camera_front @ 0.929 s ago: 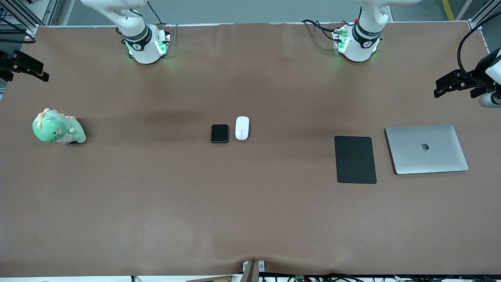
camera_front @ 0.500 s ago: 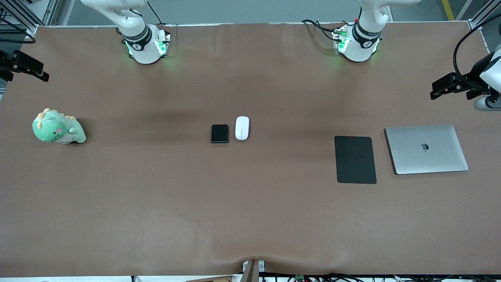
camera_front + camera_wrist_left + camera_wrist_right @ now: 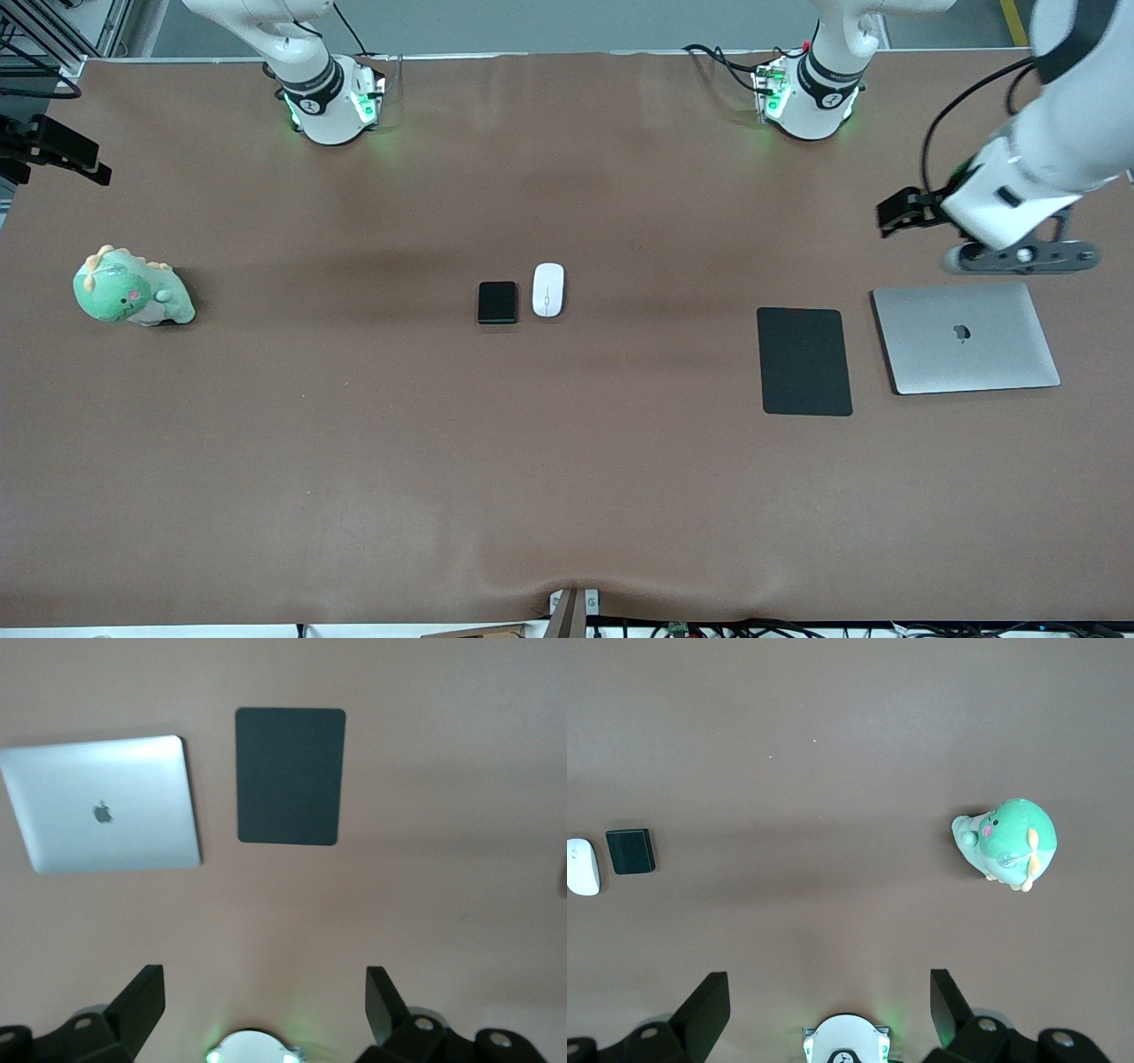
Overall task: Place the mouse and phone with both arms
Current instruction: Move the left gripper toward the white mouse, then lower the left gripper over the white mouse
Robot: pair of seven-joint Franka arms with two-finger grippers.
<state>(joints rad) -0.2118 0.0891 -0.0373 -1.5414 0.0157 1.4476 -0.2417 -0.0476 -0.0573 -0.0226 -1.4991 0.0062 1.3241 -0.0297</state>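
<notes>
Mouse point(image 3: 548, 289) just beside phone point(image 3: 497, 302) on brown table point(image 3: 567, 461).

No words or numbers can be read. The only sign is an apple logo on the lid of the silver laptop point(image 3: 966, 337), which lies below the left gripper point(image 3: 266, 1010).

A: Around the mouse point(image 3: 548, 289)?
B: The phone point(image 3: 497, 302) lies just beside it on the right arm's side, a narrow gap between. All other sides are bare table point(image 3: 567, 461).

A: Other obstacles?
B: Mouse pad point(image 3: 804, 361) and laptop point(image 3: 966, 338) lie flat toward the left arm's end, plush dinosaur point(image 3: 131, 289) toward the right arm's end. All well apart from the pair.

A: Overhead?
B: Left gripper point(image 3: 266, 1003), fingers spread, hangs above the table by the laptop.
</notes>
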